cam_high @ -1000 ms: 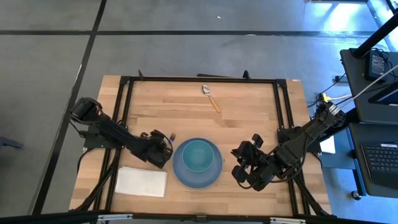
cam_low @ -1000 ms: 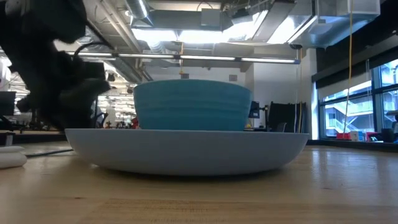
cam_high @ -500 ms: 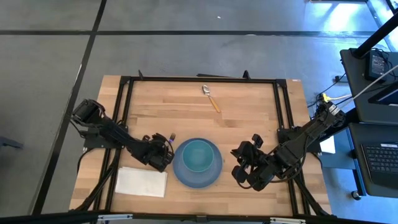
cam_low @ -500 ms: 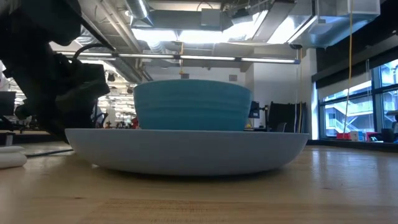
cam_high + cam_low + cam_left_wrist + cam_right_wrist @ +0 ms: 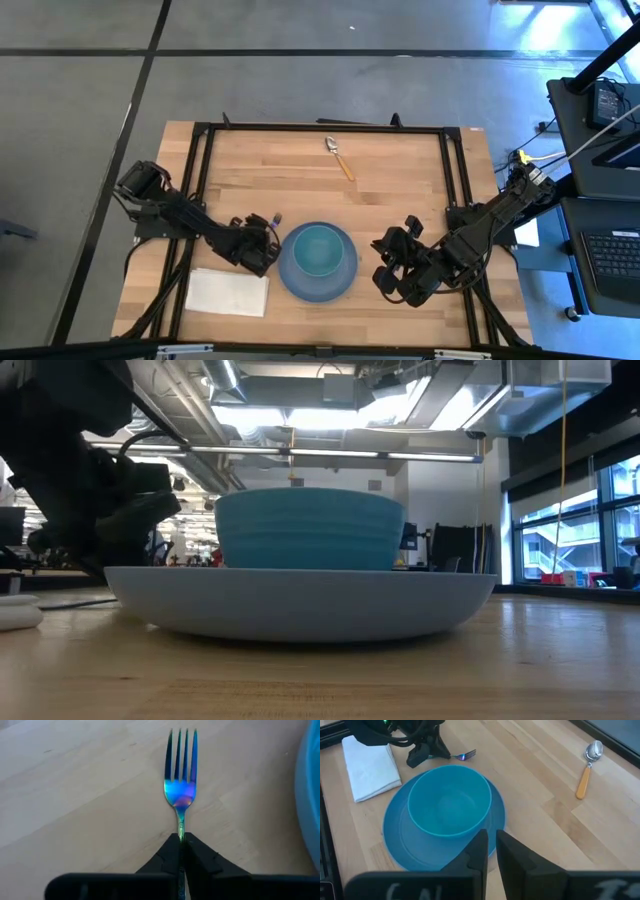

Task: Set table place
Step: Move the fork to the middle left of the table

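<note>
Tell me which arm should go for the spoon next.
Right, probably. The left gripper is shut on the fork beside the plate. The right gripper holds nothing, and the spoon lies at the far edge.

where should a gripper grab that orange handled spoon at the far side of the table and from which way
Grip the spoon by its orange handle, probably near the middle, coming straight down from above. It lies flat on the table with nothing close by, so fingers could straddle the narrow handle across its width. The metal bowl end is wider and rounded, likely a poorer hold.
</note>
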### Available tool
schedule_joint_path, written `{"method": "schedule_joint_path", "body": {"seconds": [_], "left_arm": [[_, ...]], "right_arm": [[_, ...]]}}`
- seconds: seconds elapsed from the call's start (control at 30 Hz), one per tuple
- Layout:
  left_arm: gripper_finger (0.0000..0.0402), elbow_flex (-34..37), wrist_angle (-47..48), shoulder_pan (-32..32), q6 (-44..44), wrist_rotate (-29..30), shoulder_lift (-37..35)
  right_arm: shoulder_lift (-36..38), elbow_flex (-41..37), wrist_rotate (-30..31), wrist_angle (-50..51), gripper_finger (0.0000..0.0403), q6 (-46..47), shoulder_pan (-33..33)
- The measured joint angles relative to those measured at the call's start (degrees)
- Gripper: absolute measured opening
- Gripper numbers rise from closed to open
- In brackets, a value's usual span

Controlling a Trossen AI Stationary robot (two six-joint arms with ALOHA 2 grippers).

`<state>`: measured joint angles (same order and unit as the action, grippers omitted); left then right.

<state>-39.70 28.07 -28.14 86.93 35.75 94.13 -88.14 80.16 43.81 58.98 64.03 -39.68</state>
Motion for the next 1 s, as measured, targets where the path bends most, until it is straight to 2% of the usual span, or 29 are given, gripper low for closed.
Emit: {"method": "schedule_joint_path", "body": {"seconds": [0.37, 0.57, 0.7, 0.8, 0.87, 1.0], "left_arm": [[0.0007, -9.71, 6.93, -0.13, 8.22, 2.36, 0.20], [0.0005, -10.84, 8.25, -1.52, 16.88, 3.68, 2.47], [0.0003, -10.84, 7.94, -1.91, 22.62, -0.75, 7.20], [0.0006, -11.65, 8.10, -2.86, 25.52, 0.95, 10.67], [0.0006, -13.51, 10.44, -3.10, 27.68, 1.35, 12.34], [0.0003, -19.29, 17.40, -2.70, 29.85, -2.48, 13.40]], "right_arm": [[0.00, 0.00, -0.06, 0.07, 0.0042, -2.62, 0.00], [0.00, 0.00, -0.17, 0.07, 0.0042, -4.17, 0.00], [0.00, 0.00, -2.82, 0.04, 0.0042, -4.20, 0.02], [0.00, 0.00, -4.99, 0.04, 0.0042, -4.93, 0.17], [0.00, 0.09, -5.35, 0.11, 0.0042, -6.16, 0.19], [0.00, 1.10, -5.38, 0.15, 0.0042, -7.97, 0.17]]}}
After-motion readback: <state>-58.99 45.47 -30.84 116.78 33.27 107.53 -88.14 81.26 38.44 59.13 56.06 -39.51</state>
